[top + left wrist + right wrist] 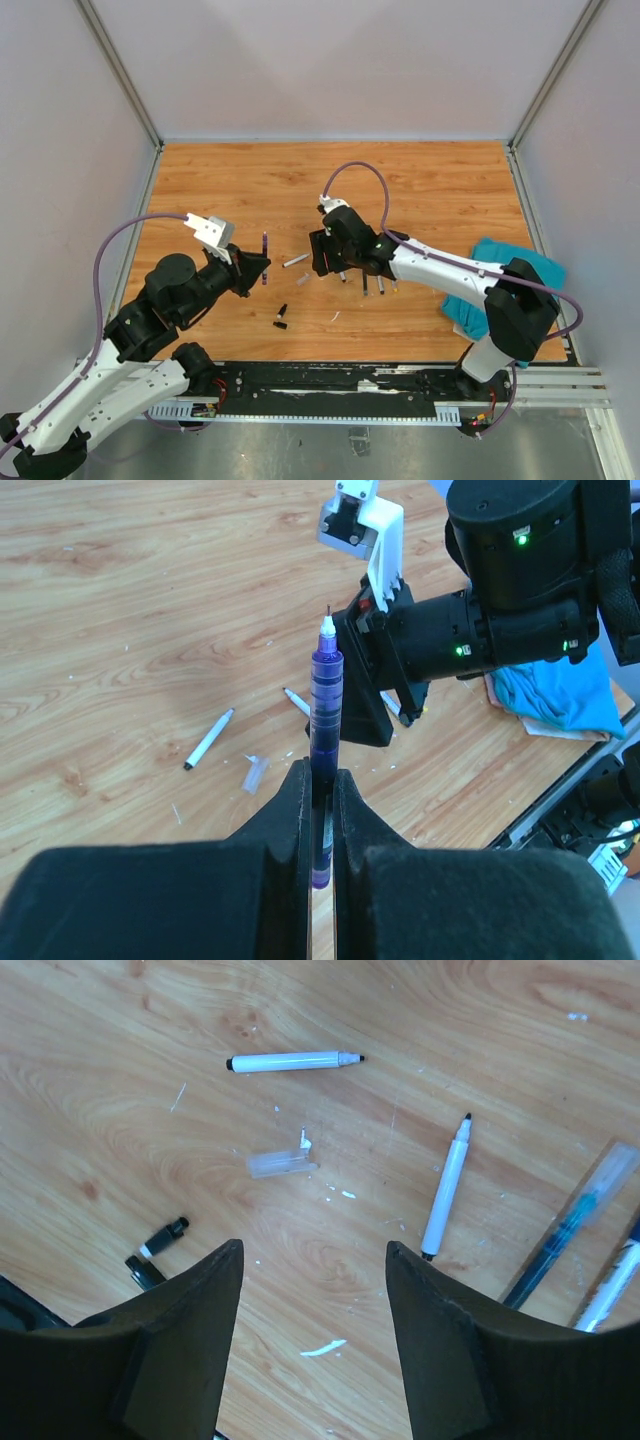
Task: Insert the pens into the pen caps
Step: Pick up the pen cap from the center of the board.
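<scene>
The left end effector is shut tight on a purple pen. It holds the pen up off the tabletop, thin tip pointing up, with no cap on it. The right end effector hangs over the tabletop with its jaws partly apart and nothing between them. Just ahead of it lies a small clear cap, loose on the wood. A white pen lies just past the cap, a second white pen lies to one side, and a little black cap lies to the other. I think the step now is getting a cap for the held pen, and the clear cap looks like the one. Next, the right end effector should go down over it, pinch it gently, and line its open end up with the pen tip. The cap is tiny, so it could slip or roll.
</scene>
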Tool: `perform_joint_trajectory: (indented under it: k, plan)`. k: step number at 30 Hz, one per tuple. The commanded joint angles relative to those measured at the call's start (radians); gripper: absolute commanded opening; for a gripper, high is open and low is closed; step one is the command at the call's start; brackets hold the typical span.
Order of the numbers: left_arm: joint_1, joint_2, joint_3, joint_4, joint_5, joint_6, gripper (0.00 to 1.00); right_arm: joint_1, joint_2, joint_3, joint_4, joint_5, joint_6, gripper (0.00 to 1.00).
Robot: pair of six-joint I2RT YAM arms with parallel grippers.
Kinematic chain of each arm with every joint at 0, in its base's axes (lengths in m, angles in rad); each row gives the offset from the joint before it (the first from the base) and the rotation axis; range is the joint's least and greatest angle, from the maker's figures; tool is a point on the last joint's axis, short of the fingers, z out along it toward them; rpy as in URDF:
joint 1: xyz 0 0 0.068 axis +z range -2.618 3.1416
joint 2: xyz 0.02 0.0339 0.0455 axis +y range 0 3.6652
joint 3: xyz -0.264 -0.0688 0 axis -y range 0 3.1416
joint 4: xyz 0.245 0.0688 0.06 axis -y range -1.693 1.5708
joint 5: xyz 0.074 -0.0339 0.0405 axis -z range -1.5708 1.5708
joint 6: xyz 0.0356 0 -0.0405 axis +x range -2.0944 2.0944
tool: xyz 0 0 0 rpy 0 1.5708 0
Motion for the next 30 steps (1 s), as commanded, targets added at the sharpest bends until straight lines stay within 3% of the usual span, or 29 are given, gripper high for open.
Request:
perform_joint_trajectory:
  k: [1,4,9,15,30]
  plan:
    - [0.002,-0.010,-0.005,-0.001,-0.037,-0.002,0.00,0.058,0.044,0.020,-0.052,0.172,0.283,0.60]
    - [0.002,-0.018,-0.006,-0.005,-0.055,-0.007,0.01,0.092,0.087,0.071,-0.126,0.270,0.451,0.61]
    - [0.001,-0.034,-0.009,-0.006,-0.070,-0.010,0.00,0.147,0.214,0.277,-0.413,0.469,0.709,0.63]
    - [0.002,-0.047,-0.010,-0.011,-0.081,-0.012,0.00,0.156,0.377,0.483,-0.650,0.447,0.874,0.63]
    - [0.002,-0.159,-0.007,-0.039,-0.252,-0.051,0.01,0.170,0.545,0.619,-0.681,0.382,0.904,0.62]
